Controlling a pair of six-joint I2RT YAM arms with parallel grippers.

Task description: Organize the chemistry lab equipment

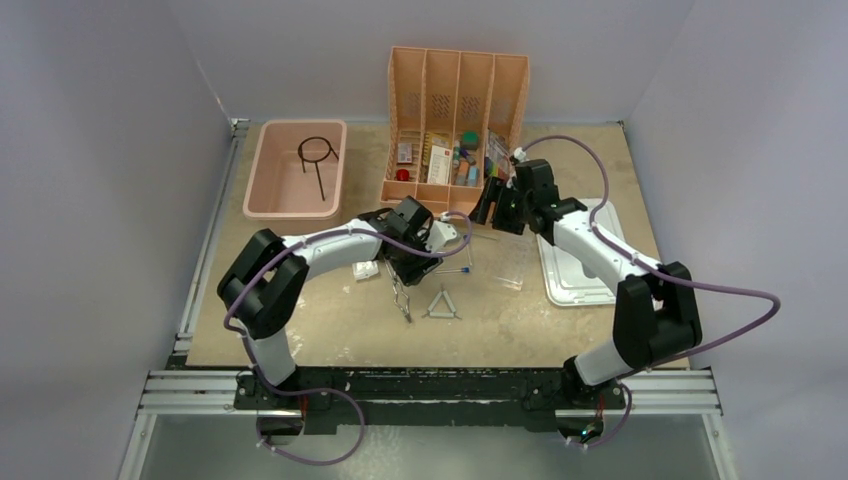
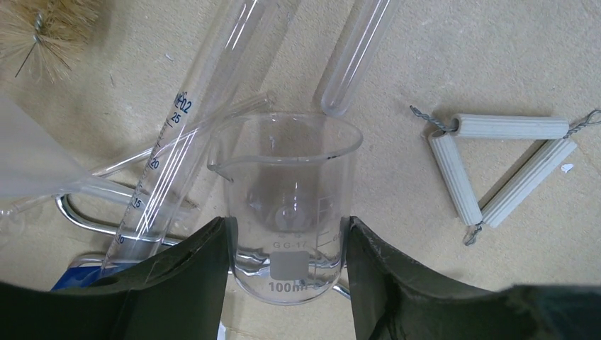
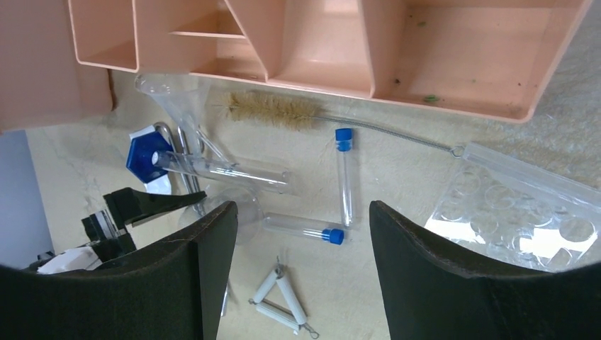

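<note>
The left tool [image 2: 285,234] is closed on a glass beaker [image 2: 287,177] marked 100 ml, with one jaw against each side, near the middle of the worktop [image 1: 330,330]. Whether the beaker rests on the surface or is lifted is hard to tell. Beside it lie a graduated cylinder [image 2: 159,180], a test tube [image 2: 351,57] and the white triangle [image 2: 496,166].

The right tool [image 3: 298,241] hangs with its jaws wide apart and nothing between them. It is toward the far edge, in front of the orange organiser [image 3: 425,64]. Below it are two blue-capped tubes [image 3: 345,177], a brush [image 3: 273,110] and the clear plastic tube rack [image 3: 524,219].

The black wire ring tripod [image 1: 318,158] lies in the pink bin [image 1: 275,190] at the far left corner.
</note>
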